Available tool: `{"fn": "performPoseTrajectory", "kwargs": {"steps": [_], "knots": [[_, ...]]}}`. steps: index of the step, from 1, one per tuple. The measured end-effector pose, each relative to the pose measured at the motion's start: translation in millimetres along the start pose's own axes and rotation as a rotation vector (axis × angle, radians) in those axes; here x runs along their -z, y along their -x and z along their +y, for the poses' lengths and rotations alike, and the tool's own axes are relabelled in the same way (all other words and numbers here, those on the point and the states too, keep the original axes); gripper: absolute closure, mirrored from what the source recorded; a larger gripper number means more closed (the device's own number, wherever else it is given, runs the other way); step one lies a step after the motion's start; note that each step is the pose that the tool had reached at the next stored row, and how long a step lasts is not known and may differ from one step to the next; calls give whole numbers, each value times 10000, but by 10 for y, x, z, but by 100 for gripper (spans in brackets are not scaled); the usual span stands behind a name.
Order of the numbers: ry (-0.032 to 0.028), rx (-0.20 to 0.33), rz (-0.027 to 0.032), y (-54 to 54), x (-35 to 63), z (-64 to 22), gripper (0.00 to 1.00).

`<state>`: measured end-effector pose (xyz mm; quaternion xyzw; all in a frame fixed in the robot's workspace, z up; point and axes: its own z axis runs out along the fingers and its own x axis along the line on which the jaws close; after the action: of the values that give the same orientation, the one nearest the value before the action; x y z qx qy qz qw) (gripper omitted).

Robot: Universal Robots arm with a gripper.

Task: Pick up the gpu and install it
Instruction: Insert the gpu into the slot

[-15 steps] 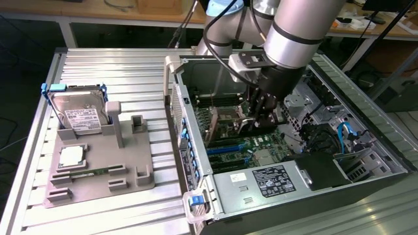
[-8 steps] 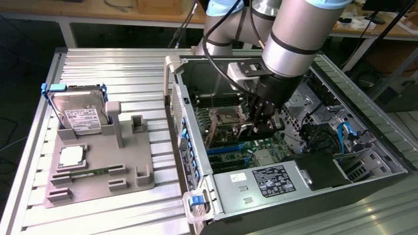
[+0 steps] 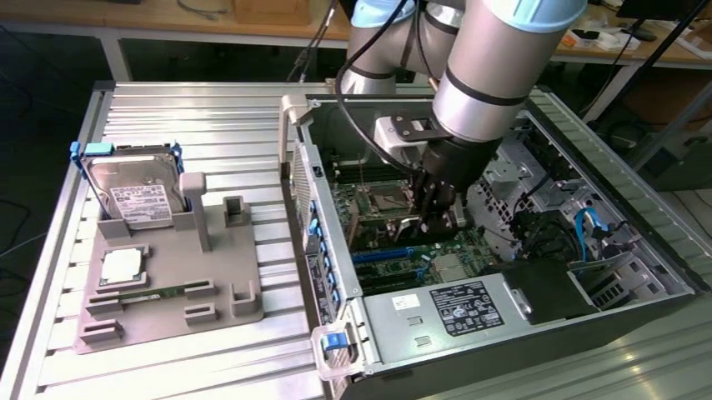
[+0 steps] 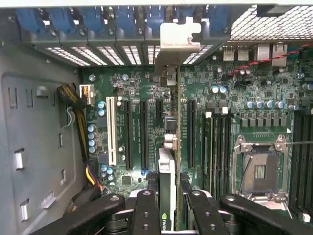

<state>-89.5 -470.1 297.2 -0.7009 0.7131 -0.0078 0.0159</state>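
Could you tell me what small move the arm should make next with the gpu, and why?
Probably a slight, straight lowering toward the motherboard. The gripper is shut on the gpu, which stands edge-on over the expansion slots with its silver bracket at the case's rear slot covers. Whether its edge is already in a slot I cannot tell, so go gently.

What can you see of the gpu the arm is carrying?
In the wrist view the gpu shows edge-on: a thin card standing upright over the green motherboard, in line with its long slots. A silver metal bracket caps its far end, beside the blue clips. A green logo marks the near end. The gripper pinches it between two black fingers. Whether it sits in a slot cannot be told.
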Motion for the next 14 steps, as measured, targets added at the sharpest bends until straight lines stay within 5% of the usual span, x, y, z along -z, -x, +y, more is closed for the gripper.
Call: {"fn": "performPoseTrajectory", "kwargs": {"steps": [14], "knots": [[1,-2,-23,8,-189,42,73]]}}
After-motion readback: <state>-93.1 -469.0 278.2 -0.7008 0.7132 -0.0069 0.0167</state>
